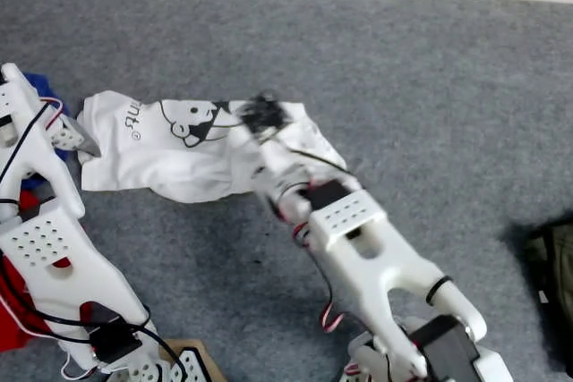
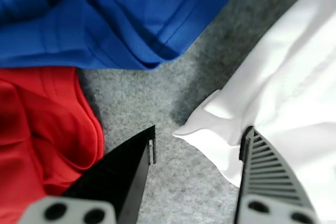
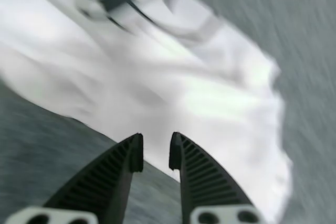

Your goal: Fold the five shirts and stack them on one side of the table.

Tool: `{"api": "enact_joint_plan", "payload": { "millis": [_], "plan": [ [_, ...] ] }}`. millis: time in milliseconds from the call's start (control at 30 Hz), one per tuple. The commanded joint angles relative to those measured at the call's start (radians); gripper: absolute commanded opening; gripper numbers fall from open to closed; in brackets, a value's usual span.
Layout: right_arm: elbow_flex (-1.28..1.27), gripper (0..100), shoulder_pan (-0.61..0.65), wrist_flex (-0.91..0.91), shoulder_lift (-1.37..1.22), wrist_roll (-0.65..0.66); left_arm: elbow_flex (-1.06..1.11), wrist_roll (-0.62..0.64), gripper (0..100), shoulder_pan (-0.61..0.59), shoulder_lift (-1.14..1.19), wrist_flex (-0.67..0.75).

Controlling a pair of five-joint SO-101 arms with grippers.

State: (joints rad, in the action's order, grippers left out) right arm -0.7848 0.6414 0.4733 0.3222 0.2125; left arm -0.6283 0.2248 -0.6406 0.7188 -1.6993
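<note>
Left gripper (image 2: 199,148) stands open, low over the table (image 1: 430,87). The left corner of the white shirt (image 1: 170,158) lies between its jaws but is not yet pinched. Right gripper (image 3: 155,153) is over the right part of the same shirt. Its jaws are narrow, with only a small gap, and I see no cloth between them.

I judge that the step in hand is the folding of this white shirt, and that it is partway through. One arm is placed at each end of the shirt, and a lengthwise fold is already made. The next move, I think, calls for the left jaws to close on the corner and take only the cloth edge. The right gripper would need to open more before it can take its side.

The shirt lies on the far left-centre part of the table, spread sideways with the print up. It has wrinkles and a rumpled near edge. A blue shirt (image 2: 105,14) and a red shirt (image 2: 37,129) lie bunched just to its left, apart from it, and they seem not folded.
</note>
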Motion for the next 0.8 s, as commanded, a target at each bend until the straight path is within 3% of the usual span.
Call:
{"api": "enact_joint_plan", "payload": {
  "millis": [0,267,533,767],
  "plan": [
    [0.067,10.2,0.111,-0.012,0.030,0.011,0.018,0.002,27,0.059,-0.065,0.005],
    [0.245,10.2,0.280,0.031,-0.189,0.008,0.047,0.002,27,0.091,-0.065,0.029],
    [0.536,10.2,0.306,0.031,-0.432,0.006,0.042,0.009,26,0.110,-0.073,0.121],
    [0.604,10.2,0.349,0.031,-0.475,0.006,0.005,0.009,8,0.140,-0.067,0.226]
  ]
}}
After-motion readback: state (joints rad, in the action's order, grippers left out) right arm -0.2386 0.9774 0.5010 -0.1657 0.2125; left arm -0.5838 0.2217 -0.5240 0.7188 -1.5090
